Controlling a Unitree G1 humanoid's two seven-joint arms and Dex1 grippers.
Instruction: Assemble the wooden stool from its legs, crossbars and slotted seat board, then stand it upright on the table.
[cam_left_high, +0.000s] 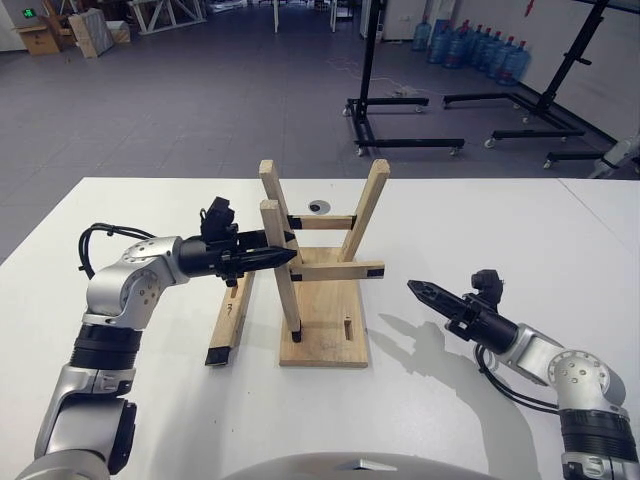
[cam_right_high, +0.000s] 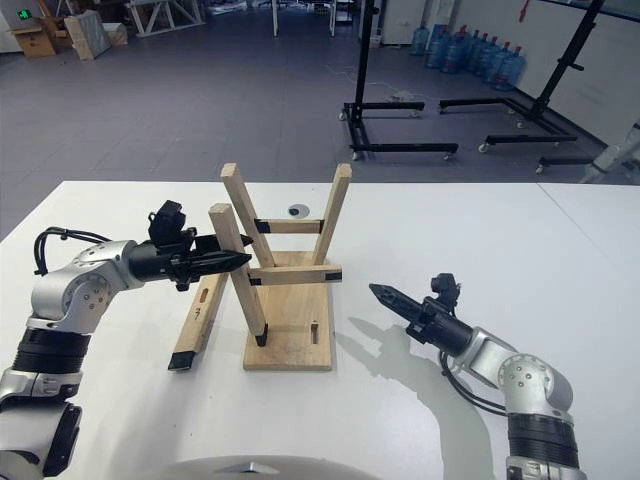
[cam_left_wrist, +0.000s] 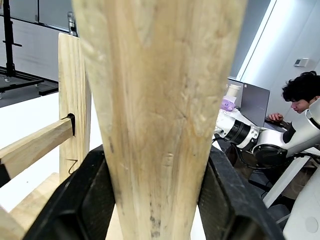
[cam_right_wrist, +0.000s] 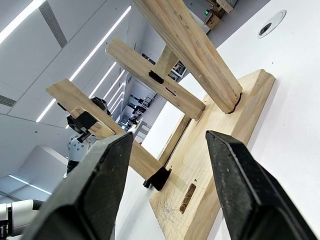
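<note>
1. Bare table (cam_left_high: 480, 230) lies open from the seat board (cam_left_high: 330, 340) to the right edge.
2. Legs (cam_left_high: 365, 210) and crossbars (cam_left_high: 345, 270) rise from the board; the left gripper (cam_left_high: 288, 256) clamps the near leg (cam_left_high: 288, 295).
3. A loose leg (cam_left_high: 228, 318) lies along its left side.

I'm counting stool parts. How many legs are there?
4. Three stand on the seat board: far left leg, near left leg in left gripper, far right leg. A loose leg lies on the table.

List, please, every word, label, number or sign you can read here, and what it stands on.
No text can be read.
Green lit sign in the far room: too small to read.
Water bottles at the back: labels too far off to read.
Seat board, legs, crossbars: bare wood, no print.
</note>
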